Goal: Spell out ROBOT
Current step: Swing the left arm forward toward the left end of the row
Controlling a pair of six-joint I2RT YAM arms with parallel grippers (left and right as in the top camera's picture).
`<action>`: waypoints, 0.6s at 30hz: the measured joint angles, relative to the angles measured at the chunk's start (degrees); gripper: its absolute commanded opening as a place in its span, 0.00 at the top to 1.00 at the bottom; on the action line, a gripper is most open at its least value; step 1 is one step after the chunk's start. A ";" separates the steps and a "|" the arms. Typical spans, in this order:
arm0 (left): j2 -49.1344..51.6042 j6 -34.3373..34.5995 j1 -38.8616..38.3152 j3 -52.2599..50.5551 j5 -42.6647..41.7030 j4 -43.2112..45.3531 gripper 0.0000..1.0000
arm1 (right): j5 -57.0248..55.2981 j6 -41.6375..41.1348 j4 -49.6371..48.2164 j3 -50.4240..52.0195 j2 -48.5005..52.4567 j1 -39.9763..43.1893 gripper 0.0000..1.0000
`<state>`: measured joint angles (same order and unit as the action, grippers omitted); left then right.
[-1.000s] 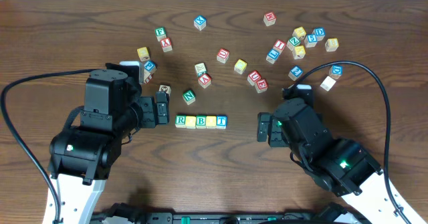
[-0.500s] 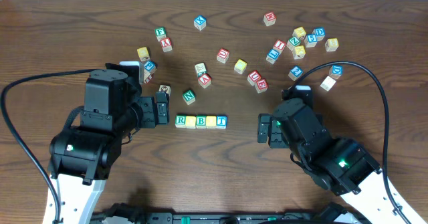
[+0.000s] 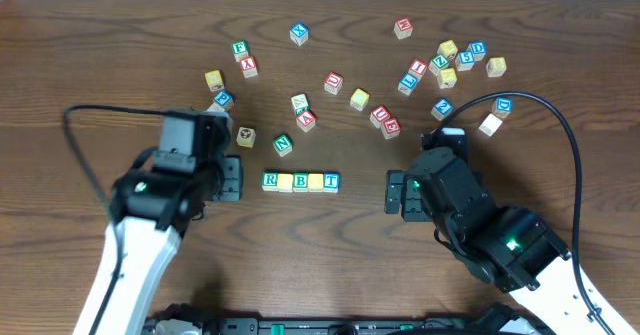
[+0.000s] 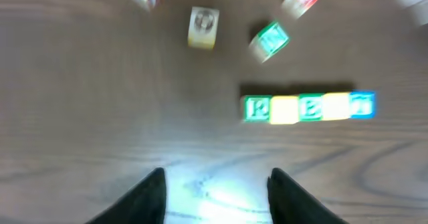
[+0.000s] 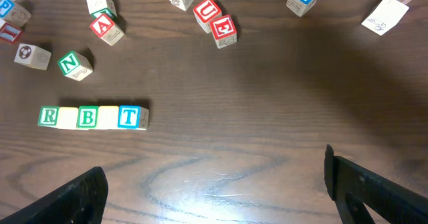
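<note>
Five letter blocks stand in a row (image 3: 300, 182) at the table's middle: green R, a yellow block, green B, a yellow block, blue T. The letters on the yellow blocks cannot be read. The row also shows in the left wrist view (image 4: 309, 107), blurred, and in the right wrist view (image 5: 93, 117). My left gripper (image 3: 232, 178) sits just left of the row, apart from it. Its jaws (image 4: 216, 174) stand partly apart over bare wood with nothing between them. My right gripper (image 3: 393, 193) is well to the right of the row, wide open (image 5: 214, 167) and empty.
Loose letter blocks lie behind the row: a green N (image 3: 283, 145), a red A (image 3: 306, 121), a red U and E pair (image 3: 385, 121), a picture block (image 3: 245, 135). A cluster (image 3: 450, 60) sits at the back right and a few blocks (image 3: 225, 75) at the back left.
The left arm has shifted and its gripper has come down a little, with its jaws narrowed. The right arm and the blocks have not moved.
</note>
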<state>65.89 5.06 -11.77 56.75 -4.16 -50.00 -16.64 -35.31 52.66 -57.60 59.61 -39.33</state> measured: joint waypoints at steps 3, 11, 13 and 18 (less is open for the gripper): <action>3.89 -0.15 0.00 -2.56 0.07 2.47 0.63 | 0.02 -0.02 0.00 0.00 0.00 0.00 0.01; 16.17 -0.13 0.00 -4.57 0.04 9.03 0.81 | 0.13 -0.02 0.02 0.00 0.00 0.00 0.01; 18.62 -0.15 0.00 -4.57 0.04 10.49 0.85 | 0.13 -0.02 0.02 0.00 0.00 0.00 0.01; 23.69 -0.20 0.00 -4.61 0.04 13.07 0.86 | 0.13 -0.02 0.02 0.00 0.00 0.00 0.01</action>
<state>89.58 4.86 -11.77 52.14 -4.12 -36.93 -16.51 -35.33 52.69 -57.60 59.61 -39.33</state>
